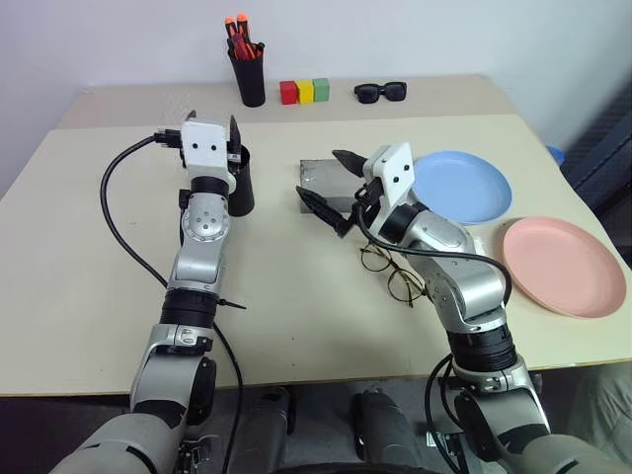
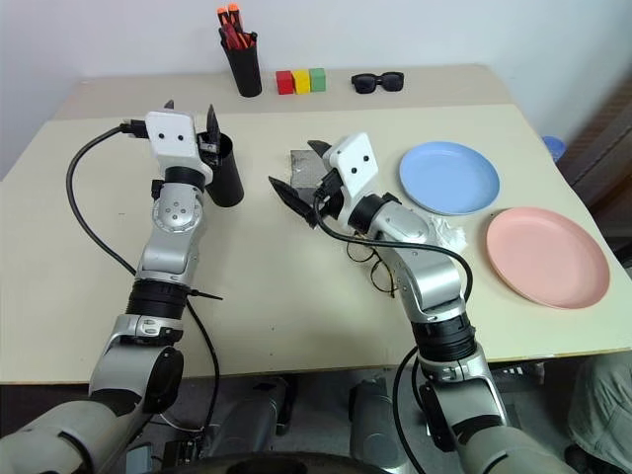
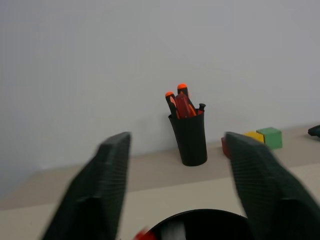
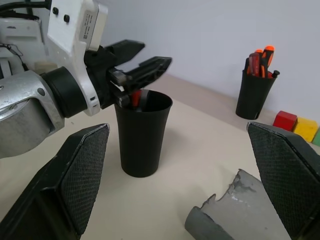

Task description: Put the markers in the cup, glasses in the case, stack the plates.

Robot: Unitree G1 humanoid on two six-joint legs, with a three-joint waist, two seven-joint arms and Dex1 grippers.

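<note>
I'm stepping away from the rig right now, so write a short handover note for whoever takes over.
Left gripper: open above the wide matte black cup; a red marker already stands inside, with something white beside it. Right gripper: open, empty, over the grey metallic glasses case. Thin wire-framed spectacles lie on the table beside the right arm. Light blue plate and pale pink plate lie apart. Left: case the glasses, stack the plates.

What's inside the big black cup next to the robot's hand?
A red marker pokes up inside the cup, and something white shows beside it, likely the other marker. The left hand is open just above the rim. The cup's dark wall hides the rest.
</note>
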